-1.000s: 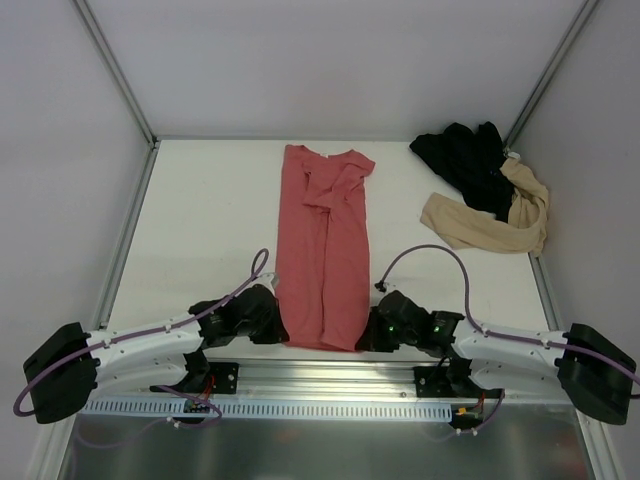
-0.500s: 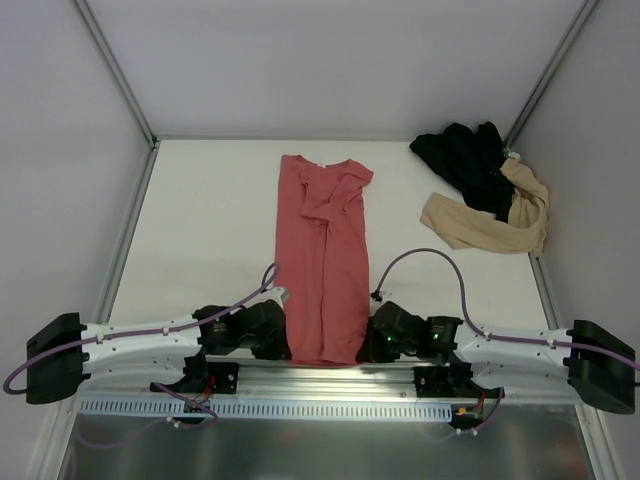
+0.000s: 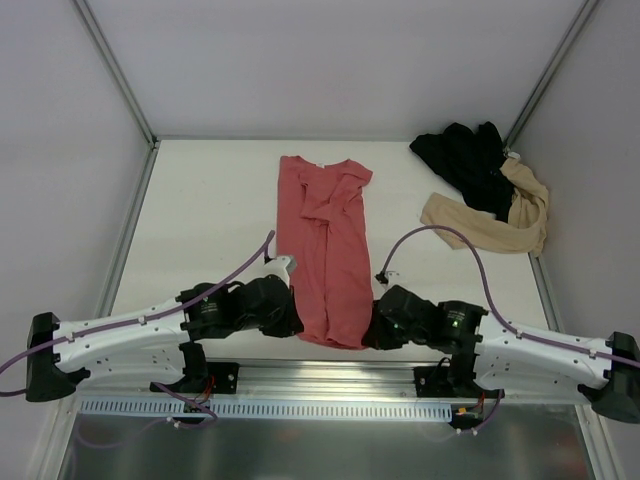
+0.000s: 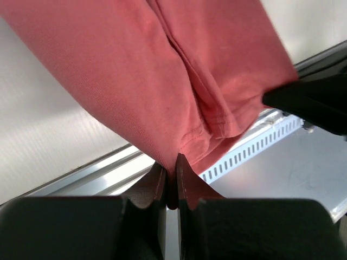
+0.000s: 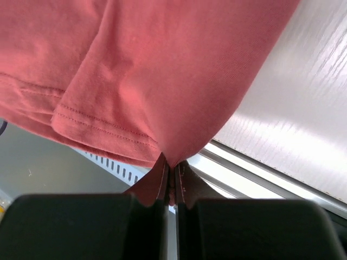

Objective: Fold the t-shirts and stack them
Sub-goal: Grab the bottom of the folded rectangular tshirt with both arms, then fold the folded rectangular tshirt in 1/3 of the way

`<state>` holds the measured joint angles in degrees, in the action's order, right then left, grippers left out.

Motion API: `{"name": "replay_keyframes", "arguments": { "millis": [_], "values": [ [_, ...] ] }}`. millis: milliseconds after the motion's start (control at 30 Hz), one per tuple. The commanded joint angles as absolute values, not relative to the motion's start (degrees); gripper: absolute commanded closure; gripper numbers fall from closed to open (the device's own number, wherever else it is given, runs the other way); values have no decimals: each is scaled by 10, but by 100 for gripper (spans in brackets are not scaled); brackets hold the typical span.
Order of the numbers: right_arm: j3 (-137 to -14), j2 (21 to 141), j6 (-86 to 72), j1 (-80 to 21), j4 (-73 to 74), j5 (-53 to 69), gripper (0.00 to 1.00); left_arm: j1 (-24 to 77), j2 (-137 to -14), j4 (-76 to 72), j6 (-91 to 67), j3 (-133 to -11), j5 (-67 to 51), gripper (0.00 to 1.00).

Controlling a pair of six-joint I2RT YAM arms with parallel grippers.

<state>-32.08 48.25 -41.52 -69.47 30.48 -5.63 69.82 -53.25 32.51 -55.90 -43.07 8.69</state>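
Top view: bright, even, diffuse light from overhead. No hard shadows, only thin soft ones at edges of the coral shirt (image 3: 325, 250). White walls & bench (image 3: 210, 200) nr blown out, little texture. Black shirt (image 3: 465, 160) reads as flat dark mass, folds barely show. Sharp throughout; frame posts (image 3: 115, 70) lean outward twd corners, wide-angle look. Dull sheen on metal strip (image 3: 330, 445) at btm.

Left wrist: cloth well lit, weave a bit soft close up. Left pincer (image 4: 171, 181) housing v. dark, no detail; bench pale w/ mild glare.

Right wrist: hem stitching crisp, right pincer (image 5: 172, 173) body underexposed, streaky glare on bench at rt.
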Motion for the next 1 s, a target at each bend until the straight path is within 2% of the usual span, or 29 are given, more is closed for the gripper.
{"name": "replay_keyframes", "arguments": {
  "millis": [0, 367, 733, 967],
  "values": [
    [-382, 497, -375, -679, 365, -83, 100, 704, -541, 377, -539, -458, 126, 100],
    [-435, 556, -265, -539, 354, 16, 100, 692, -555, 401, -521, -478, 166, 98],
    [-488, 679, -180, -438, 312, 97, 100, 515, -630, 300, -411, -469, 76, 100],
    [-573, 780, -125, -365, 314, 146, 100, 458, -719, 258, -368, -514, 35, 100]
  ]
}}
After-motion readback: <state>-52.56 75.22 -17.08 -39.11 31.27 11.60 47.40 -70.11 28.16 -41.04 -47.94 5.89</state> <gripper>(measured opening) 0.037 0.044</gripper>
